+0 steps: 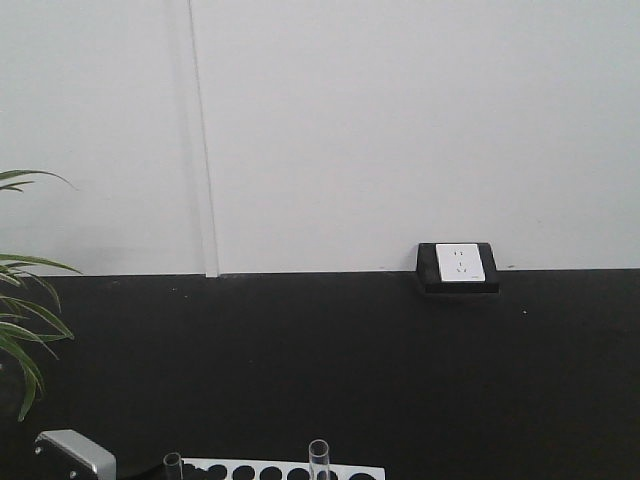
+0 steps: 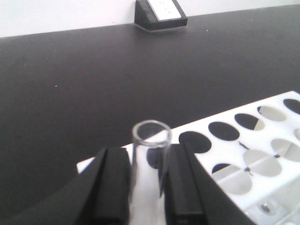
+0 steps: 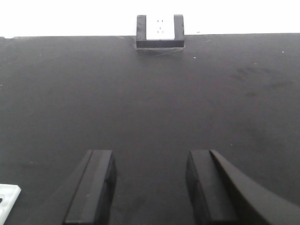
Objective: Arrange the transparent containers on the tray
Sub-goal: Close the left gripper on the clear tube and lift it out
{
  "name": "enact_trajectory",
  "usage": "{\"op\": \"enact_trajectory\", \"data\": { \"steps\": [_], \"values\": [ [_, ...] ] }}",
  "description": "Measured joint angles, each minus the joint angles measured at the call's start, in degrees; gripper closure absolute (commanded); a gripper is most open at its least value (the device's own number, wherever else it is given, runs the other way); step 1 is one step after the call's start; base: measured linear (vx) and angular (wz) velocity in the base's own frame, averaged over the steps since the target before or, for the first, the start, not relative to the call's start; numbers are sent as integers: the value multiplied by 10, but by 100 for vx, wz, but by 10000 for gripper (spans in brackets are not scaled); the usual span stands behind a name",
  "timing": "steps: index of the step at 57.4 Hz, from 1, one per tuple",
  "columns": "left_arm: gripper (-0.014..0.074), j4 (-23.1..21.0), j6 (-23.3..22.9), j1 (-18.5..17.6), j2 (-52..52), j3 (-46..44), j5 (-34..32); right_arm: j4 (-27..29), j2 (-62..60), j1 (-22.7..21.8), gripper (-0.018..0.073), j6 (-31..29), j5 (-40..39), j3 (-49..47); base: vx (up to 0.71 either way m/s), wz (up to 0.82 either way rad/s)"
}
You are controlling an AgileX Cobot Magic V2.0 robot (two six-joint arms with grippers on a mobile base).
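**Figure.** We see a plain white wall [image 1: 400, 130] behind a wide matt black tabletop [image 1: 300, 370].

- **Rack.** A white plastic rack with round black holes [image 2: 262, 154] stands at the near edge of the tabletop. The front view shows only its top strip, and the right wrist view only one corner at the near left.
- **Plant.** A green long-leaved plant [image 1: 20, 330] leans in from the left.
- **Left gripper.** The left gripper [image 2: 147, 157] has two black fingers, drawn in to the width of a clear glass test tube [image 2: 151, 136]. The tube stands upright between them with both pads against the glass. Its flared rim is above the fingertips, at the rack's left end. We cannot tell whether its foot sits in a hole.
- **Right gripper.** The right gripper [image 3: 150, 185] looks out over bare tabletop. Its black fingers are spread wide apart with nothing between them.
- **Socket.** A white socket in a black wedge-shaped housing [image 1: 459, 265] sits at the far edge of the tabletop, right of centre.
- **Tube rims.** In the front view we note a left-end tube rim [image 1: 172, 463] beside the rack. A second tube rim [image 1: 319, 455] rises above the rack farther right.
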Motion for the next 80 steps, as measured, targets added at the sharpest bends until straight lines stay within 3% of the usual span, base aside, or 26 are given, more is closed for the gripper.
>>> {"op": "enact_trajectory", "data": {
  "steps": [13,28,41,46,64,73,80],
  "values": [
    [461,-1,0,0,0,0,-13,0,0,0,131,0,0,0,0,0],
    [465,-1,0,0,-25,0,-14,0,0,0,131,0,0,0,0,0],
    [464,-11,-1,0,-125,0,20,0,0,0,131,0,0,0,0,0],
    [462,-22,-1,0,-172,-2,49,0,0,0,131,0,0,0,0,0],
    [461,-30,0,0,-313,-97,284,3,0,0,131,0,-3,0,0,0],
    [461,-36,0,4,-352,-111,354,60,8,14,134,-1,-23,0,0,0],
    [461,-47,0,9,-370,-111,379,108,34,66,139,-47,-38,0,0,0]
  ]
}}
